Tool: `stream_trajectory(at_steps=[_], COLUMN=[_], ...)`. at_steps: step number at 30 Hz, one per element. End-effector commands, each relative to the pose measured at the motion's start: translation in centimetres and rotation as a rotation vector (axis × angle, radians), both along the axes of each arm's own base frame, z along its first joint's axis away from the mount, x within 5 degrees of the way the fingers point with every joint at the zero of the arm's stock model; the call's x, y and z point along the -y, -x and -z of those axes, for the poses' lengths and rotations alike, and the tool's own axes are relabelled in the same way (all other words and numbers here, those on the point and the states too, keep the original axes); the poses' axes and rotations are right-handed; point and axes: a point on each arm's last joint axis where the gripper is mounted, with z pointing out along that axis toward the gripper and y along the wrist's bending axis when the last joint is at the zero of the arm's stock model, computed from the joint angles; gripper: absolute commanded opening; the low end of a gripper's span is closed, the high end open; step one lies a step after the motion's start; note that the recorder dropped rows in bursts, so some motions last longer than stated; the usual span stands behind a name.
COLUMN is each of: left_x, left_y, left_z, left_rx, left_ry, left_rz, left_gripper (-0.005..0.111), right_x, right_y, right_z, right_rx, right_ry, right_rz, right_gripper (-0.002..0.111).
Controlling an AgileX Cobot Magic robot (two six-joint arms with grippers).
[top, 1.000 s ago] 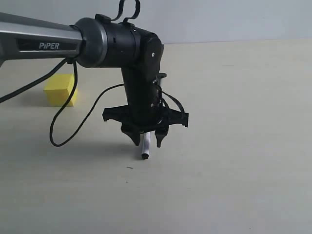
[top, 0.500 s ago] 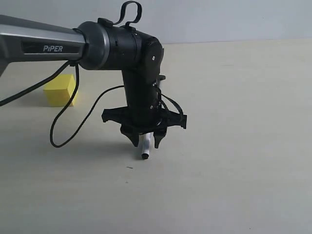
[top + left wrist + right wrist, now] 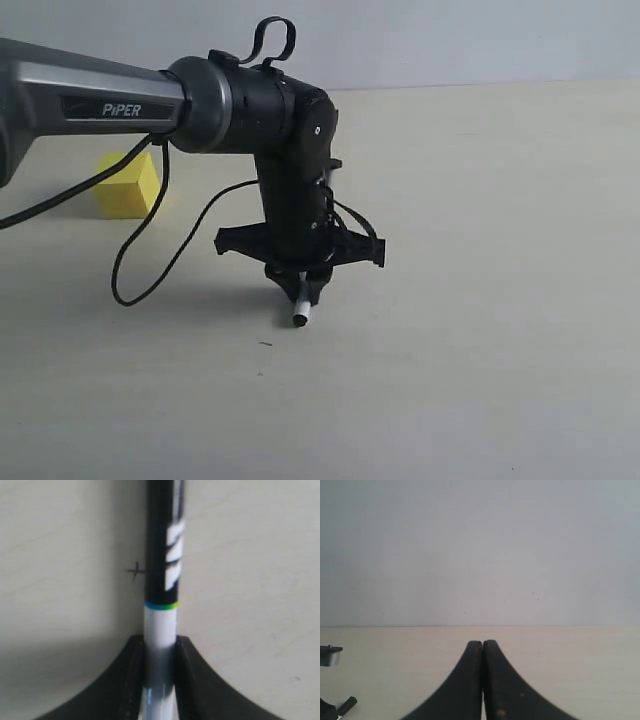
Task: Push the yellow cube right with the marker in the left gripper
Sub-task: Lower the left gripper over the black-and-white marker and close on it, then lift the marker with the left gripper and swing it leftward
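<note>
Broadly, the pale counter (image 3: 500,300) is bare apart from the working arm and one block. The grey left arm (image 3: 90,95) reaches in from the left and bends down near the middle of the scene, with a black cable (image 3: 150,262) looping beneath it.

The left claw (image 3: 300,285) points downward, its jaws narrowed onto the marker (image 3: 300,308). In the wrist view they pinch the white barrel while the black banded part runs out beyond them. The marker's lower end pokes out under the jaws, slightly tilted and close to the counter. Whether it touches cannot be told.

The right claw (image 3: 482,680) sits with its jaws pressed together and nothing between them, looking out over open counter.

The yellow cube (image 3: 128,187) sits at the far left, well apart from the marker, partly behind the arm and cable.

As I judge it, the marker is on the wrong side for a rightward push: it is right of the cube and nearer. It should travel left beyond the cube, raised enough to clear the top. Then it can come down just beside the left face. The tip should meet that face low and centred, so the cube slides without turning. Grip should be firm, since a side load could pivot the slim barrel.
</note>
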Motion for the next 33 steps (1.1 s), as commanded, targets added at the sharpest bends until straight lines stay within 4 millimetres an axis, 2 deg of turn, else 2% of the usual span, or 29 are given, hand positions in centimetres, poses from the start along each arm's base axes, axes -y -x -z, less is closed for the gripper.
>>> stream_trajectory(at_steps=[1,3,6,8,11,14,16,22,27,33], left_x=[0.3,0.5,1.0,1.3,1.4,1.3,1.2,0.6,0.3,-0.1], left_y=[-0.1,-0.4,-0.9,-1.2,-1.5,-1.4,-1.2,-0.7,-0.6,-0.7], left_z=[-0.2,-1.1,-3.7,-6.3,-10.3,-13.5,-15.0,-17.6,-17.7,-17.7], left_rx=[0.018,0.041,0.1,0.17,0.266,0.353,0.379,0.423,0.432,0.41], left_ry=[0.014,0.029,0.07,0.104,0.155,0.181,0.182,0.152,0.126,0.107], left_rz=[0.052,0.098,0.206,0.319,0.396,0.517,0.573,0.761,0.878,0.927], left_gripper=[0.0,0.0,0.0,0.0,0.0,0.0,0.0,0.0,0.0,0.0], right_x=[0.0,0.0,0.0,0.0,0.0,0.0,0.0,0.0,0.0,0.0], right_y=[0.0,0.0,0.0,0.0,0.0,0.0,0.0,0.0,0.0,0.0], right_z=[0.1,0.1,0.1,0.1,0.1,0.1,0.1,0.1,0.1,0.1], right_rx=[0.007,0.007,0.007,0.007,0.007,0.007,0.007,0.007,0.007,0.007], right_ry=[0.004,0.004,0.004,0.004,0.004,0.004,0.004,0.004,0.004,0.004], right_rz=[0.006,0.006,0.006,0.006,0.006,0.006,0.006,0.006,0.006,0.006], right_gripper=[0.0,0.0,0.0,0.0,0.0,0.0,0.0,0.0,0.0,0.0])
